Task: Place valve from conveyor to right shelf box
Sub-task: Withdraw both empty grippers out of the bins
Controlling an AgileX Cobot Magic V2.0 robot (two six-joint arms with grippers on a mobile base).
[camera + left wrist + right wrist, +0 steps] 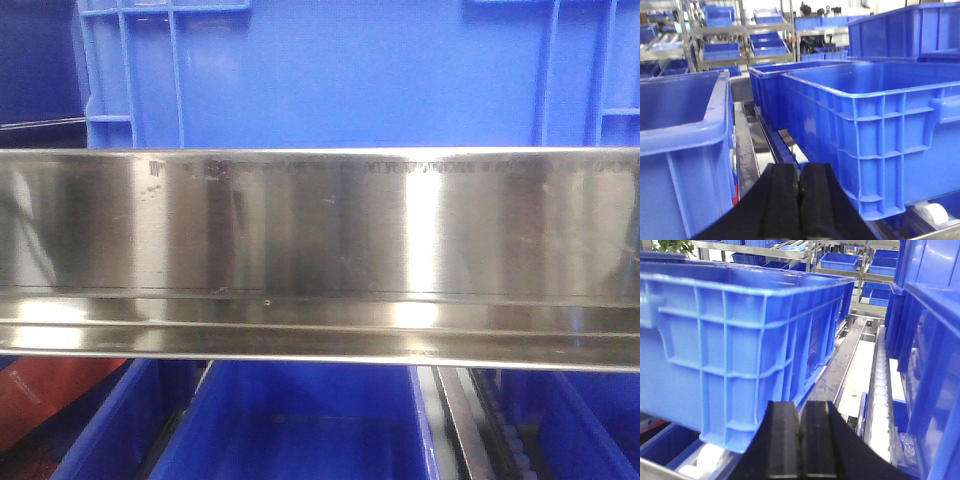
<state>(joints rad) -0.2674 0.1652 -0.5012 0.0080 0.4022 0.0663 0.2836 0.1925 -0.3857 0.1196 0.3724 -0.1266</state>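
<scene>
Shelving fills every view, and neither the valve nor the conveyor shows in any of them — so where the valve lies cannot be told from these pictures.

In the front view a broad steel shelf rail (320, 250) runs from 9 to 3 o'clock, with a large blue crate (330, 70) above it at 12 and the open mouth of a lower blue bin (300, 420) at 6.

From the left wrist, a big ribbed blue box (880, 135) sits at 3 o'clock and another blue box (680, 150) at 9, with a roller track (777, 145) running away between them toward 12. The left gripper (800, 205) sits at 6 o'clock, its black pads pressed flat together with nothing between them.

From the right wrist, a ribbed blue box (735, 345) takes up 9 to 11 o'clock, and a white roller lane (880, 390) runs along at 3. The right gripper (800, 445), at 6, is likewise clenched on nothing.

My judgement: with both grippers empty and closed in front of the shelf, either the valve is already dropped in a box or the pick has not begun — the box interiors are not visible enough to settle which.
</scene>
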